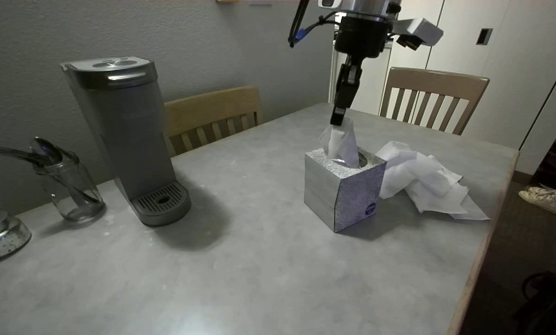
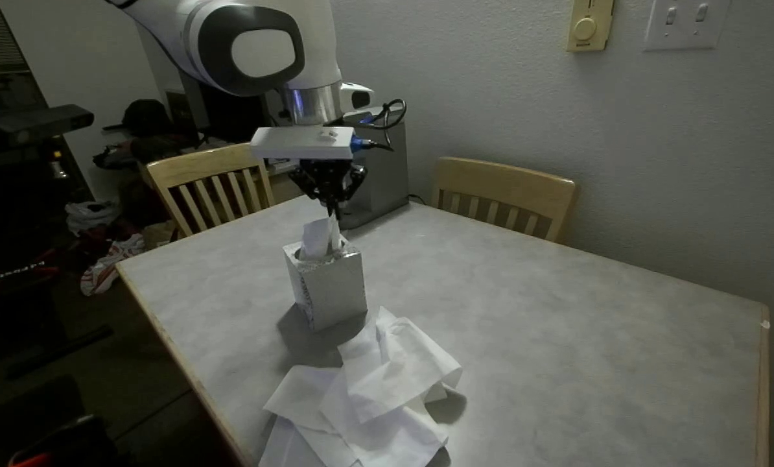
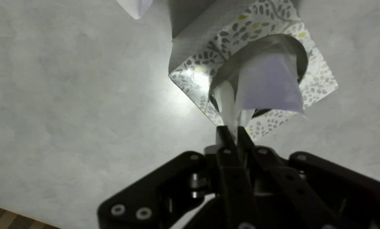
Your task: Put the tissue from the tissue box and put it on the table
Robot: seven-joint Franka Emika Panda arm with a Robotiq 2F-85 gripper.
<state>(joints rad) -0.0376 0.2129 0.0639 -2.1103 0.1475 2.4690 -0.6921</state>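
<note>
The tissue box [image 1: 322, 195] stands upright on the grey table [image 1: 213, 279], and it also shows in an exterior view [image 2: 335, 292] and the wrist view [image 3: 320, 78]. A white tissue [image 1: 344, 145] sticks up out of its top slot, its lower part hidden inside the box. My gripper [image 1: 337, 118] points down just above the box. In the wrist view, the gripper [image 3: 230, 128] is shut on a narrow fold of the tissue [image 3: 269, 82]. The rest of the tissue hangs loose beside the fingertips.
Crumpled white tissues [image 1: 427, 181] lie on the table beside the box, also in an exterior view [image 2: 393, 383]. A tall grey coffee maker [image 1: 124, 125], a glass jar [image 1: 73, 190] with cutlery and a small lidded container [image 1: 1, 237] stand along the wall. Chairs [image 2: 504, 188] surround the table.
</note>
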